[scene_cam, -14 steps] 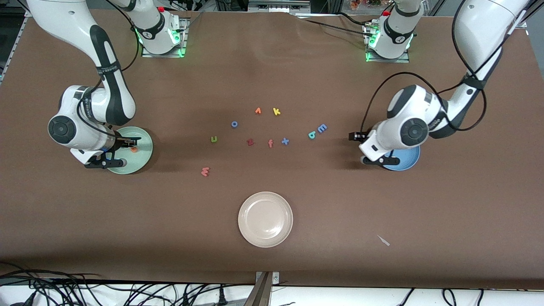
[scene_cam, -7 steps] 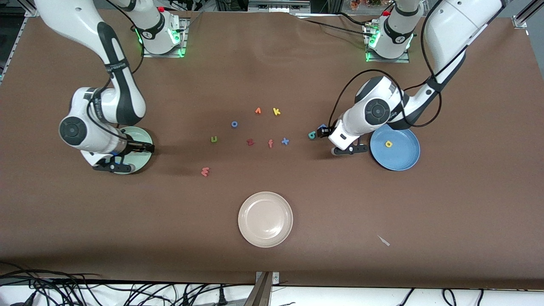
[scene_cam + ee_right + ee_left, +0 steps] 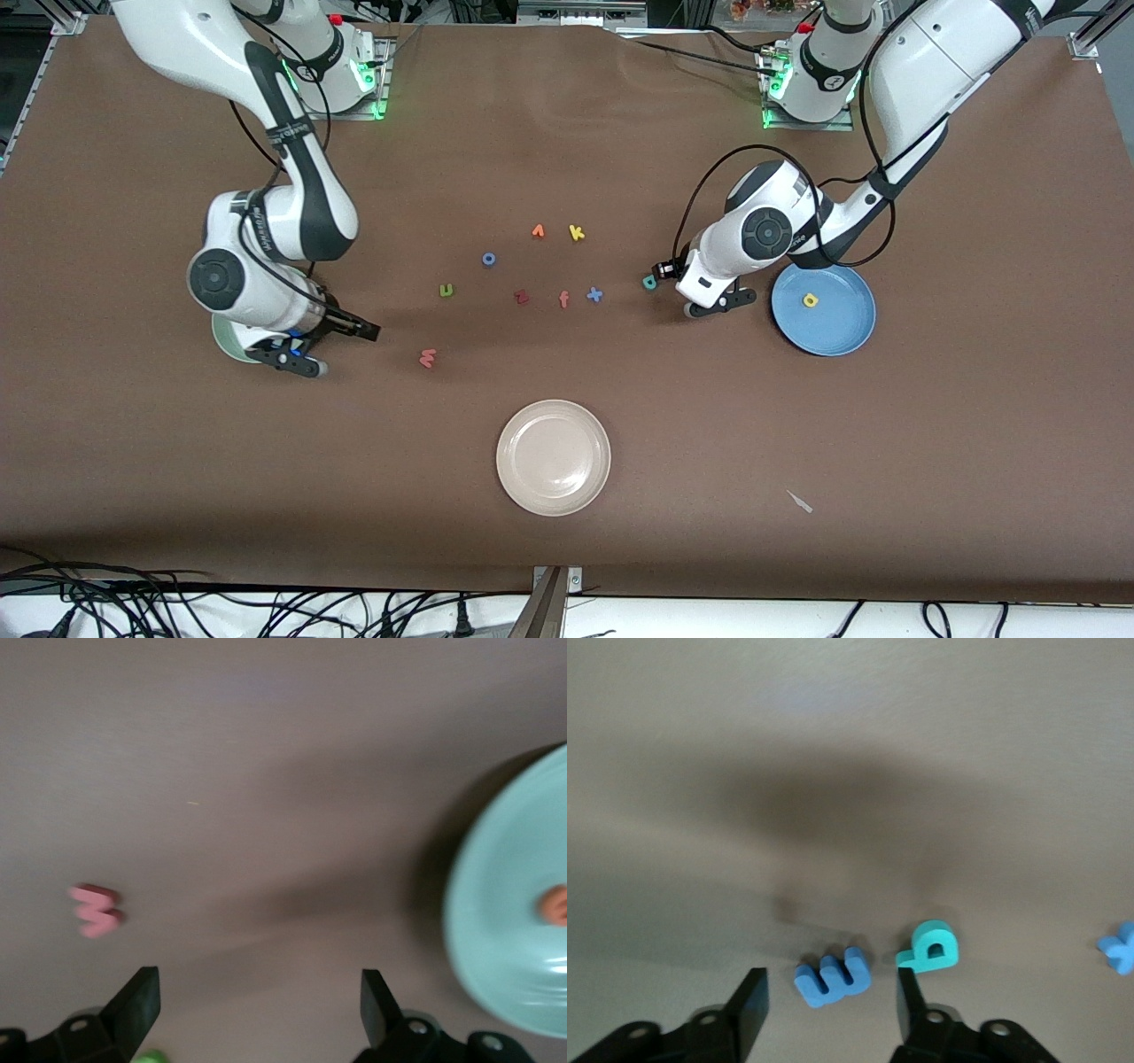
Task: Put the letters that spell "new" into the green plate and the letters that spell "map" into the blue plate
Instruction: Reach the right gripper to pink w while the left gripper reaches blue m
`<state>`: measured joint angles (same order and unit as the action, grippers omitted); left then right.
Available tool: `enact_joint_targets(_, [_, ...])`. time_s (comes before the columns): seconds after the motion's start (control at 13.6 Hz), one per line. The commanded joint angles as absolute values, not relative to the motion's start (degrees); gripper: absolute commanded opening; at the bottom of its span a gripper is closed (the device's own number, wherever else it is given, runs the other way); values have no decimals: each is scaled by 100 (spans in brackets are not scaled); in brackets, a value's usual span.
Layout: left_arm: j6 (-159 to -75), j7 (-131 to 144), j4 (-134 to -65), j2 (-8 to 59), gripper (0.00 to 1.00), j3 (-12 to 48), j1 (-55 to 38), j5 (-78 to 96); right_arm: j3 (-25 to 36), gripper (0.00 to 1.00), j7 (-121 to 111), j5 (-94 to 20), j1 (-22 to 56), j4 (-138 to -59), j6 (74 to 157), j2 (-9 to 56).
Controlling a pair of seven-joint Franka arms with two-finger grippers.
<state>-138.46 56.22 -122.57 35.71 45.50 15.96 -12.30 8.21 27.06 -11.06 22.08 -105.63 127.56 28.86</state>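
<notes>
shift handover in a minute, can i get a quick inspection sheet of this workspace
surface: brown table, one small pale scrap on it
job's things: green plate holds an orange letter; blue plate holds a yellow letter; olive letter, salmon letter, blue m and teal letter lie on the table
clutter: cream plate; loose orange, yellow, blue and dark red letters mid-table
grippers: right hand open, empty, over the table beside the green plate; left hand open around the blue m
cables: tangle along the table edge nearest the front camera
surroundings: metal frame parts and equipment beyond the table's edges
</notes>
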Motion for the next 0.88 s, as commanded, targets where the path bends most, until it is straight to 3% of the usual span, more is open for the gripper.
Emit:
enact_joint_targets(0.0, [-13869,6125,-12357,3454,61,4526,1582,-1371,659,100,3250,-1222,2258,-9749,12674,3514])
enact_joint_targets(0.81, [-13922,7066,-12296,3621,61,4526,1372,-2162,650,99,3964,-1187,2707,-9369,13175,4227])
